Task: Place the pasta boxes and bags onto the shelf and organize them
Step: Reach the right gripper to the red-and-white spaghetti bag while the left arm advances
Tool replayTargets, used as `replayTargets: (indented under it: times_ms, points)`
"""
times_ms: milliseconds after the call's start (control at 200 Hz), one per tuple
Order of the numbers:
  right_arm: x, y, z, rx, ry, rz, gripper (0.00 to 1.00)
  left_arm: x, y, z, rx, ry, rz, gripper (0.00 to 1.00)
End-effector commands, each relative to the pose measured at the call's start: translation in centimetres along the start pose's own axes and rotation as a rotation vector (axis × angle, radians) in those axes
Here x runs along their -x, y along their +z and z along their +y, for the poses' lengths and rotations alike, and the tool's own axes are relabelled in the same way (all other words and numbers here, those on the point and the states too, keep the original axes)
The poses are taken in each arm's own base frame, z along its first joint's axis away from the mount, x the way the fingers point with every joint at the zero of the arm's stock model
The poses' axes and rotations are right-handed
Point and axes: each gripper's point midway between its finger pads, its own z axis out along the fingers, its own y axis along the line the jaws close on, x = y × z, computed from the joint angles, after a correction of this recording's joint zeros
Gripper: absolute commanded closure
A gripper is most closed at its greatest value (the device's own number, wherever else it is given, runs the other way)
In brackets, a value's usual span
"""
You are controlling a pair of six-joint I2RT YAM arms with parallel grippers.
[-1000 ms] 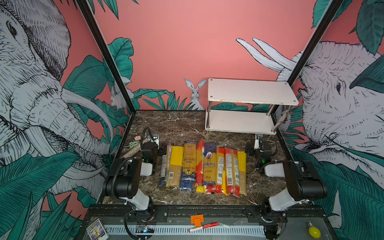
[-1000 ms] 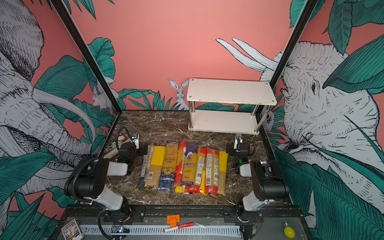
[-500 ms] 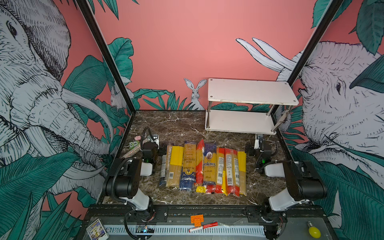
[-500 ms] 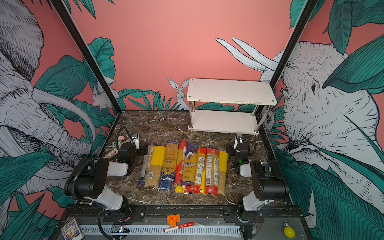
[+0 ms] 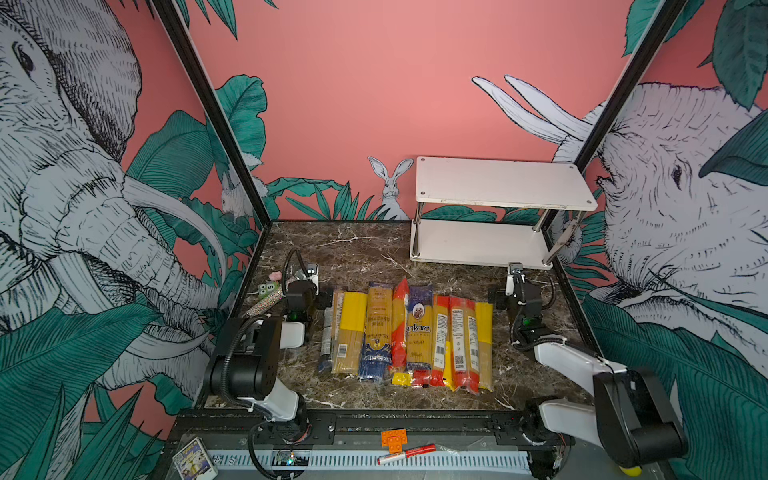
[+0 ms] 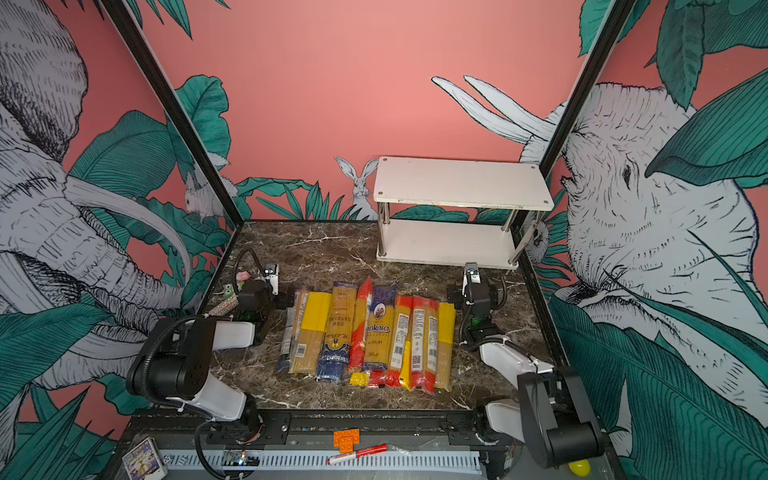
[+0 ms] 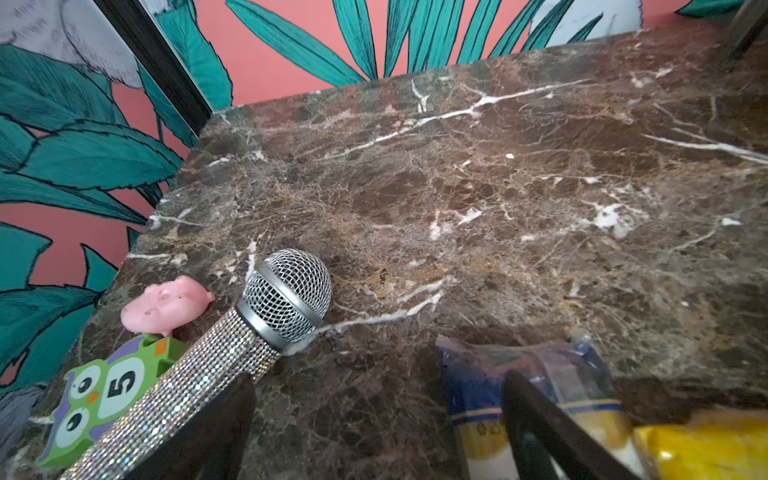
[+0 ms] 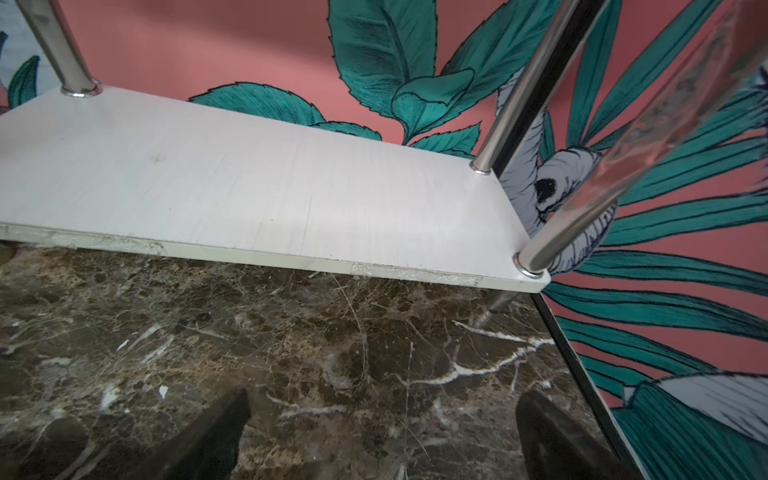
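A: Inspecting: pasta packs (image 5: 419,332) lie in a row on the tabletop (image 5: 353,249), in front of the shelf (image 5: 478,243); none shelved.
B: The left fingers (image 7: 540,415) and right fingers (image 8: 552,436) stand spread, empty. Recommend gripping an outer pack (image 5: 483,345) mid-length, keeping it level.

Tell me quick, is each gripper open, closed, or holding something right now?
Left gripper: open, holding nothing.
Right gripper: open, holding nothing.

The left arm (image 5: 245,365) and the right arm (image 5: 569,361) have white links, thick black round joints and black jaws. A ribbed black cable (image 5: 225,374) curves over the left one.
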Motion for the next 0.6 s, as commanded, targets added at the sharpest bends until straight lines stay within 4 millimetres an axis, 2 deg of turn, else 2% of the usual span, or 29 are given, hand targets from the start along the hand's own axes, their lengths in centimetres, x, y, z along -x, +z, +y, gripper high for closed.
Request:
replayTargets:
  times_ms: [0,140,265,335,440,595]
  points:
    - [-1.7,-1.8,-2.7,-0.137,0.071,0.209,0.01,2.9,-0.8,0.4,-0.016,0.004,0.018,0.09]
    - [-2.4,-3.9,-3.6,-0.177,0.101,0.359,0.01,5.1,-2.4,1.0,0.007,-0.032,-0.020,0.07]
    - [-1.9,-6.1,-3.4,-0.146,0.187,0.346,0.01,7.5,-3.6,0.9,0.015,-0.060,-0.019,0.05]
    - [-1.5,-7.3,-2.9,-0.093,0.237,0.335,0.01,8.1,-4.4,0.7,-0.003,-0.118,0.019,0.08]
    - [-1.3,-8.9,-2.2,-0.031,0.252,0.370,0.01,9.5,-6.4,-1.2,-0.048,-0.143,-0.001,0.08]
    - [-2.5,-10.9,-0.6,0.048,0.218,0.524,0.02,10.8,-10.9,-4.8,-0.114,-0.118,-0.048,0.04]
